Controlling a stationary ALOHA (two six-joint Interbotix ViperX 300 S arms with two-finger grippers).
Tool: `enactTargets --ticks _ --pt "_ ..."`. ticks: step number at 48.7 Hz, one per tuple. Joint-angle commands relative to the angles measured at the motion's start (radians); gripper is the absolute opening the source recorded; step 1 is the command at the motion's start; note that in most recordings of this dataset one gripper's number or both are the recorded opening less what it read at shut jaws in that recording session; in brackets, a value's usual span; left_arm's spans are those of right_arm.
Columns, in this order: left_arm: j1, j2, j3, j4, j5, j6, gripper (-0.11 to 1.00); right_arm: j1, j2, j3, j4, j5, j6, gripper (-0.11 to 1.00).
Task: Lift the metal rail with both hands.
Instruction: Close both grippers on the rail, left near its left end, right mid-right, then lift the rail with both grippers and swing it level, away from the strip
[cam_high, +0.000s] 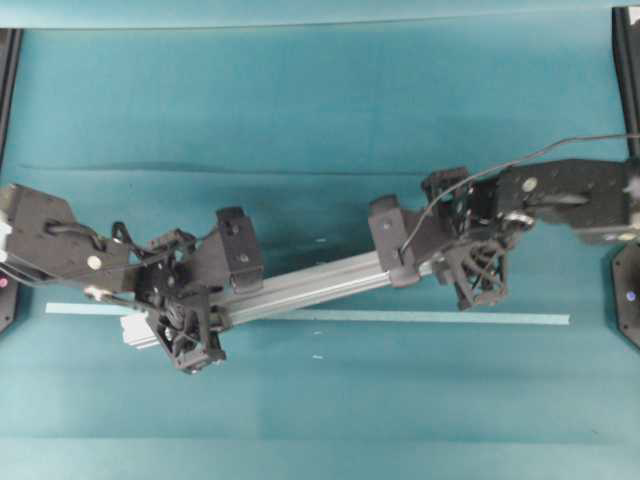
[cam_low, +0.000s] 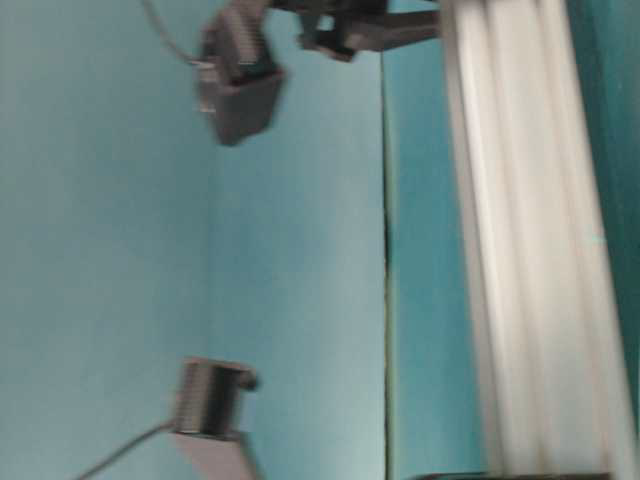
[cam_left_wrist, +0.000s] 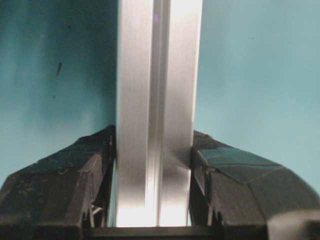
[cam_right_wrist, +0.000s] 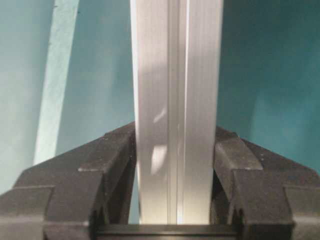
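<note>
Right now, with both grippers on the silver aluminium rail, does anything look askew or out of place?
The grooved silver aluminium rail sits slanted across the thin pale tape strip rather than along it, its right end farther up in the overhead view. Both the left gripper and right gripper clamp it squarely.

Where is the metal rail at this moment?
In the overhead view the metal rail lies slanted across the middle, clamped between the left hand and the right hand, crossing over the pale tape strip.
</note>
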Motion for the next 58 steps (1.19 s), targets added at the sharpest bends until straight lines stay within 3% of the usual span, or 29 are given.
enactTargets --ticks 1,16,51,58 --pt "-0.003 -0.063 -0.052 -0.005 0.064 -0.008 0.35 -0.003 -0.051 -0.044 0.002 0.046 0.006 0.41" --pt "-0.002 -0.164 -0.186 -0.005 0.298 -0.015 0.35 -0.012 -0.132 -0.179 -0.005 0.227 0.005 0.41" --pt "0.032 -0.265 -0.545 -0.005 0.759 -0.015 0.35 -0.014 -0.155 -0.575 0.000 0.644 0.014 0.41" --pt "0.066 -0.273 -0.606 -0.005 0.819 0.018 0.35 -0.006 -0.175 -0.624 0.000 0.660 0.075 0.41"
